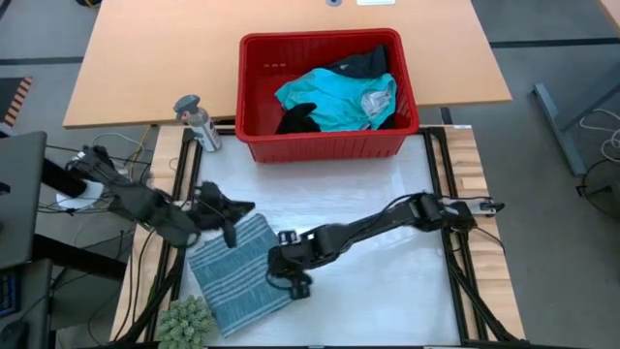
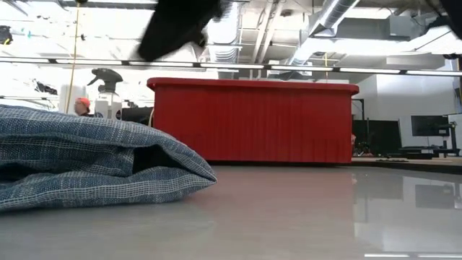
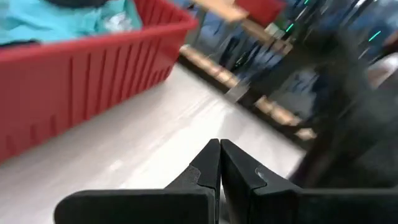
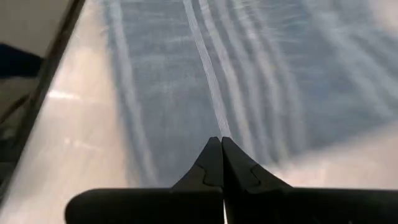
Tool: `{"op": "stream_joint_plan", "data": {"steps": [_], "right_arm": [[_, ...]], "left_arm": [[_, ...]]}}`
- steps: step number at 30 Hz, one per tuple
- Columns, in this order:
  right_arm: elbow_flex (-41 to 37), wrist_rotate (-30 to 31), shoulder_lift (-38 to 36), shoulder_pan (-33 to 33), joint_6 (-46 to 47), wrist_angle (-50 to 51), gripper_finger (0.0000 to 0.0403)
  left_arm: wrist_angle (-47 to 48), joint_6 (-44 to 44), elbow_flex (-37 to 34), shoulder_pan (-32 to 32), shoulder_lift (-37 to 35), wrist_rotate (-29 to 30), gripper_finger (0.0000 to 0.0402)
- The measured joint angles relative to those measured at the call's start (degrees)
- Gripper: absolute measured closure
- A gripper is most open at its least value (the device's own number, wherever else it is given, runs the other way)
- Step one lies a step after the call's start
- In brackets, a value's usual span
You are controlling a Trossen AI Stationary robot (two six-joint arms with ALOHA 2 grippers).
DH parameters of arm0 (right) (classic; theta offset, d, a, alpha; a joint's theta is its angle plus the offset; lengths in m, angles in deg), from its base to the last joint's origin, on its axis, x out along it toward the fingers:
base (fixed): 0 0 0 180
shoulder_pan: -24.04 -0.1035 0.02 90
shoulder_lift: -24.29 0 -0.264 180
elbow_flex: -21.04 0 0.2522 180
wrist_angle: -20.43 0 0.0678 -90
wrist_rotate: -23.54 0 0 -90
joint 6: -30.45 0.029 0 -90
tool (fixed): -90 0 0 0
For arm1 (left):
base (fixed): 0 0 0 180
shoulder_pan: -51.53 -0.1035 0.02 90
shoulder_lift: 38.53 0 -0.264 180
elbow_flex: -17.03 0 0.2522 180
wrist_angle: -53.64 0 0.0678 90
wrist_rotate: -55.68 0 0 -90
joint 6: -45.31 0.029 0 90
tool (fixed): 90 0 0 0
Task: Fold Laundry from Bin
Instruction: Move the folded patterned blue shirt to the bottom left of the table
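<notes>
The red bin [image 1: 329,145] stands at the mat's far side and holds a bright turquoise garment [image 1: 334,97] and black ones [image 1: 363,63]. A blue-grey striped garment [image 1: 237,276] lies folded flat at the near left; its folded end shows in the low view [image 2: 108,162]. My left gripper [image 1: 237,208] [image 3: 220,144] is shut and empty, by the garment's far edge, pointing right across the mat. My right gripper [image 1: 283,264] [image 4: 221,142] is shut, over the garment's right edge and looking down on its stripes [image 4: 249,81]. In the low view nothing rests on the garment.
A grey spray bottle [image 1: 197,121] stands left of the bin. A small green plant [image 1: 186,325] sits at the near left corner, close to the folded garment. The white mat [image 1: 387,281] lies bare on its right half. A wooden table [image 1: 145,58] lies behind the bin.
</notes>
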Motion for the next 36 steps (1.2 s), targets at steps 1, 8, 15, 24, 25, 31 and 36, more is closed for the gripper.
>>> {"op": "stream_joint_plan", "data": {"steps": [1,8,15,24,25,31,36], "right_arm": [[-0.01,1.2,-2.77,-0.07,-0.54,3.52,0.0389],[0.39,12.03,-24.41,-2.18,0.9,20.45,0.0389],[0.32,26.8,-37.5,-4.33,9.8,27.79,0.0389],[0.08,32.24,-46.68,-7.73,15.92,37.34,0.0389],[0.22,32.51,-47.8,-8.01,16.23,37.71,0.0389],[0.25,32.72,-50.75,-9.33,16.74,38.05,0.0389],[0.09,32.06,-51.47,-9.45,16.29,39.5,0.0389]], "left_arm": [[0.61,-1.09,-0.02,0.0,1.64,0.44,0.0401],[-1.07,-7.37,-0.02,-0.38,13.74,1.79,0.0401],[-8.92,-9.14,-0.02,-1.4,27.77,-5.24,0.0401],[-11.87,-17.42,-0.02,-0.36,41.82,-16.09,0.0401],[-11.82,-18.84,-0.02,-0.14,42.71,-17.07,0.0401],[-10.54,-27.63,-0.04,2.22,44.51,-24.97,0.0401],[-9.72,-35.56,-0.04,5.78,44.42,-29.03,0.0402]]}}
